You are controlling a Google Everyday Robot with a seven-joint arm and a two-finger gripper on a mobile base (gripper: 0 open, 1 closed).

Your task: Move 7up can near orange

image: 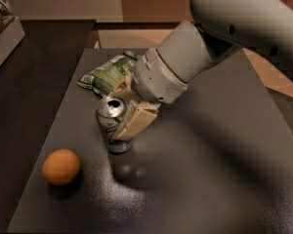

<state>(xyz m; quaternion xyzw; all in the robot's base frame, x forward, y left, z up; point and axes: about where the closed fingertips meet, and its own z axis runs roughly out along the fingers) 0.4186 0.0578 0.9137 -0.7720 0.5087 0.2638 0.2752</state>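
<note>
The 7up can point(109, 126) is a small silver can with a silver top, tilted a little, just above the dark table near its middle left. My gripper point(124, 116) is shut on the can, with one tan finger point(136, 122) across its right side and the other behind it. The orange point(61, 166) lies on the table at the front left, a short gap to the left of and below the can. The big white arm reaches in from the upper right.
A green-and-white snack bag point(108, 75) lies on the dark table point(210, 179) behind the can, partly hidden by the wrist. A light shelf unit point(2, 30) stands at the far left. The table's left edge runs close to the orange.
</note>
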